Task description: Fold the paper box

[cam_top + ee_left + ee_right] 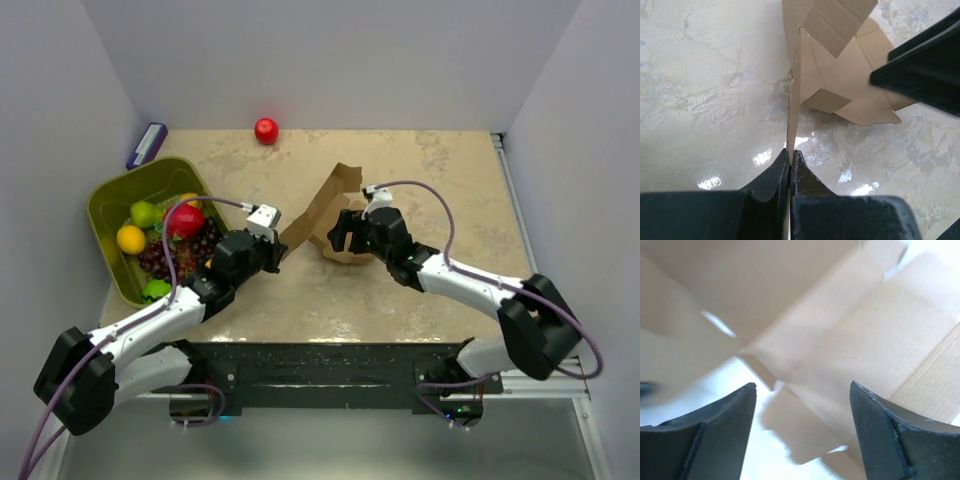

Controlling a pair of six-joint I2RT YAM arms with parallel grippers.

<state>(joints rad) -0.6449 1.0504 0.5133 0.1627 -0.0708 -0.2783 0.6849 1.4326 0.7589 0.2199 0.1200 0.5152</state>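
The paper box is a brown die-cut cardboard sheet, partly folded, standing up at the middle of the table. My left gripper is shut on the near edge of one upright panel; the thin edge runs straight into my closed fingertips. My right gripper is open, right over the box's lower flaps. In the right wrist view the cardboard fills the frame, blurred, with a small flap between my spread fingers.
An olive-green bin of fruit stands at the left, close behind my left arm. A red ball lies at the far wall. A dark blue-and-white object lies at the far left corner.
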